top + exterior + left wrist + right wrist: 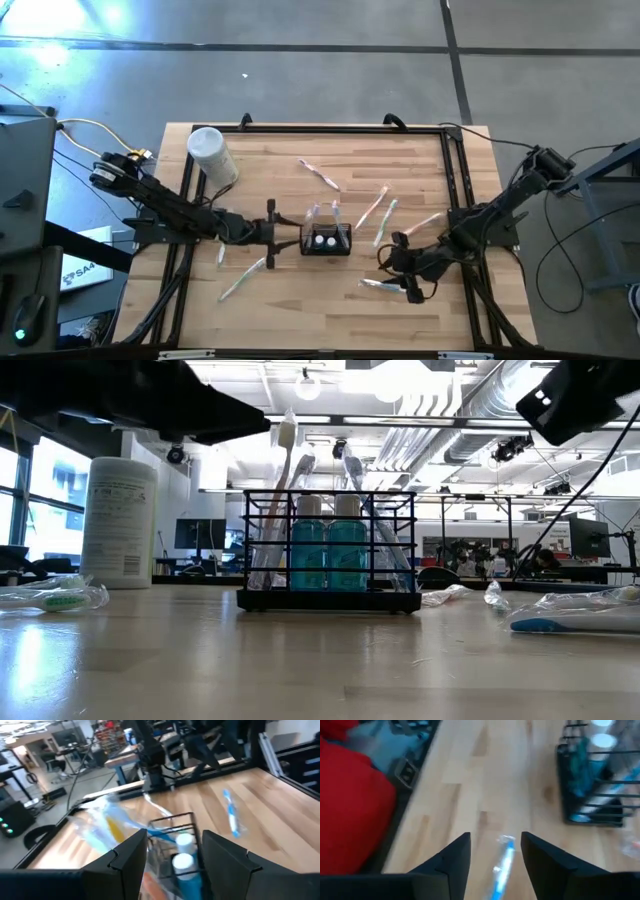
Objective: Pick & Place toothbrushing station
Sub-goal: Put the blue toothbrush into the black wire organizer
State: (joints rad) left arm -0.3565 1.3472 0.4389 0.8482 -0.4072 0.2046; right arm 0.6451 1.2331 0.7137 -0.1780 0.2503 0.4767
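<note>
The toothbrushing station [326, 241], a black wire holder box, stands on its base at the table's middle [330, 550]. In it are two teal bottles and wrapped toothbrushes that lean out of its top. My left gripper [290, 237] is open just left of the station and level with the toothbrush tops. The left wrist view shows the station's rim [172, 827] beyond the gap. My right gripper [496, 837] is open and slants down above a wrapped blue toothbrush [504, 862]. That toothbrush lies flat on the table right of the station [380, 285].
A tall white cylindrical container [212, 155] stands at the far left. Wrapped toothbrushes lie loose behind the station [320, 173], to its right [372, 210] and at the near left [240, 282]. Something red [350, 795] lies beyond the table's edge.
</note>
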